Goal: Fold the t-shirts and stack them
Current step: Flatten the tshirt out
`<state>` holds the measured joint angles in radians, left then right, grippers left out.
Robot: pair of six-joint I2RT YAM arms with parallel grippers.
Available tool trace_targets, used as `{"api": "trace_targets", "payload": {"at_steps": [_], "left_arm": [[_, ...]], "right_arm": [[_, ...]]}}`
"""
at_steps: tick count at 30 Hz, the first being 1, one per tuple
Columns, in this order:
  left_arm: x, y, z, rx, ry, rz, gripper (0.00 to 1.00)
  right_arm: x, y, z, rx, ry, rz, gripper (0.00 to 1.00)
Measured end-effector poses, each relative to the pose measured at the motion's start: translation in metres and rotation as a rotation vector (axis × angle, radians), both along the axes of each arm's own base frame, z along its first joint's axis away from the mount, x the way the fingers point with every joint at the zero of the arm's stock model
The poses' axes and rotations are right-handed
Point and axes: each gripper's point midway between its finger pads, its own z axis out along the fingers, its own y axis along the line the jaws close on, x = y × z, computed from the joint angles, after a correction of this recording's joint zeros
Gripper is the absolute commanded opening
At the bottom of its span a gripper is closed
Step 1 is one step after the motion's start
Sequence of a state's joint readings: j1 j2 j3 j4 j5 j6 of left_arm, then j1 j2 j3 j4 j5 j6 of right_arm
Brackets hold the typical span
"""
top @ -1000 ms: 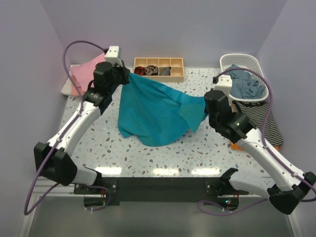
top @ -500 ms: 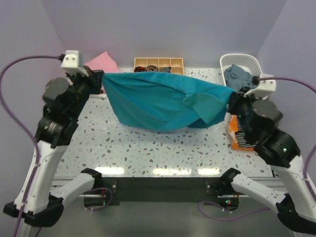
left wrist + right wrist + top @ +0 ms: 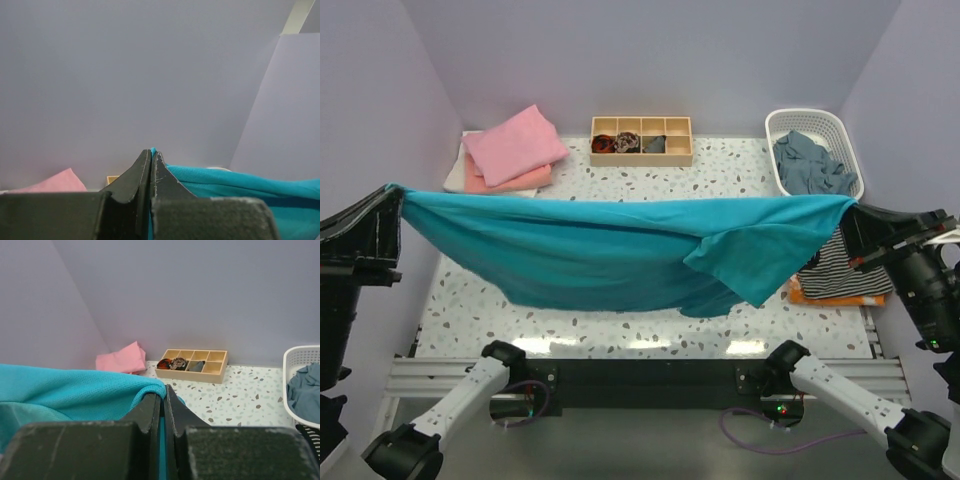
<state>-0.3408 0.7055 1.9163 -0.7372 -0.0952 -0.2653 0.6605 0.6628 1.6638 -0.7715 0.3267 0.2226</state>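
Both arms [image 3: 455, 405] are running off the overhead frame's edges. Stretched lengthwise left to right, the teal-blue cloth t-shirt [image 3: 590, 250] is hanging above the speckled white table [image 3: 650, 185], hiding its middle, with left gripper [image 3: 398, 192] and right gripper [image 3: 847, 208] each clamping tight on an end.

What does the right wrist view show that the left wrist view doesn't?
Only the right wrist view: the white plastic lattice basket holding crumpled grey-blue cloth, the speckled table top, and the right gripper, shut on the teal-blue t-shirt. Only the left wrist view: the left gripper, shut on that shirt too. Both: the teal shirt, the folded pink t-shirt, lilac walls; the wooden compartment tray shows whole in the right view, just a corner in the left.
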Motion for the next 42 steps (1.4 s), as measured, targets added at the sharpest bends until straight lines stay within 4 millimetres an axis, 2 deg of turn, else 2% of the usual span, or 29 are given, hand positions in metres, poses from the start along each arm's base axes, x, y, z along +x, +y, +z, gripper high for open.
{"api": "trace_targets", "payload": {"at_steps": [3, 5, 7, 9, 12, 15, 19, 21, 23, 25, 29, 35, 37, 38, 39, 40, 41, 42], "left_arm": [[0.012, -0.005, -0.016, 0.007, 0.062, -0.009, 0.0], [0.036, -0.014, -0.042, 0.023, 0.151, -0.01, 0.0], [0.064, -0.021, -0.07, 0.044, 0.248, 0.002, 0.0], [0.102, -0.03, -0.112, 0.071, 0.371, 0.028, 0.0], [0.153, -0.04, -0.184, 0.12, 0.559, 0.077, 0.0], [0.198, -0.045, -0.264, 0.177, 0.737, 0.149, 0.0], [0.24, -0.045, -0.363, 0.255, 0.916, 0.243, 0.0], [0.255, -0.043, -0.399, 0.278, 0.971, 0.275, 0.0], [0.272, -0.039, -0.43, 0.285, 1.009, 0.304, 0.0], [0.29, -0.034, -0.451, 0.28, 1.031, 0.333, 0.0], [0.328, -0.018, -0.479, 0.244, 1.033, 0.378, 0.0], [0.386, -0.011, -0.495, 0.203, 1.001, 0.366, 0.0], [0.401, -0.012, -0.499, 0.195, 0.982, 0.352, 0.0], [0.409, -0.013, -0.502, 0.191, 0.973, 0.338, 0.0], [0.413, -0.014, -0.505, 0.189, 0.97, 0.332, 0.0], [0.418, -0.015, -0.51, 0.191, 0.971, 0.321, 0.02], [0.424, -0.016, -0.514, 0.192, 0.971, 0.313, 0.15], [0.43, -0.016, -0.517, 0.192, 0.973, 0.306, 0.31]], "right_arm": [[0.001, 0.002, -0.001, -0.004, 0.004, 0.003, 0.0], [0.008, 0.007, -0.008, -0.019, 0.023, 0.003, 0.0], [0.023, 0.017, -0.024, -0.049, 0.067, -0.007, 0.0], [0.046, 0.029, -0.049, -0.092, 0.129, -0.031, 0.0], [0.091, 0.051, -0.106, -0.19, 0.263, -0.095, 0.0], [0.134, 0.065, -0.178, -0.307, 0.41, -0.192, 0.0], [0.163, 0.066, -0.263, -0.452, 0.551, -0.301, 0.0], [0.176, 0.059, -0.294, -0.489, 0.609, -0.36, 0.0], [0.193, 0.05, -0.31, -0.48, 0.644, -0.422, 0.0], [0.21, 0.042, -0.321, -0.455, 0.663, -0.478, 0.0], [0.245, 0.036, -0.337, -0.421, 0.685, -0.54, 0.0], [0.311, 0.043, -0.355, -0.401, 0.709, -0.57, 0.01], [0.331, 0.042, -0.362, -0.395, 0.719, -0.581, 0.08], [0.342, 0.041, -0.368, -0.391, 0.728, -0.585, 0.12], [0.349, 0.04, -0.372, -0.387, 0.735, -0.587, 0.42], [0.357, 0.036, -0.378, -0.385, 0.748, -0.594, 0.62], [0.365, 0.033, -0.382, -0.374, 0.757, -0.597, 0.71], [0.371, 0.031, -0.386, -0.37, 0.765, -0.601, 0.78]]}}
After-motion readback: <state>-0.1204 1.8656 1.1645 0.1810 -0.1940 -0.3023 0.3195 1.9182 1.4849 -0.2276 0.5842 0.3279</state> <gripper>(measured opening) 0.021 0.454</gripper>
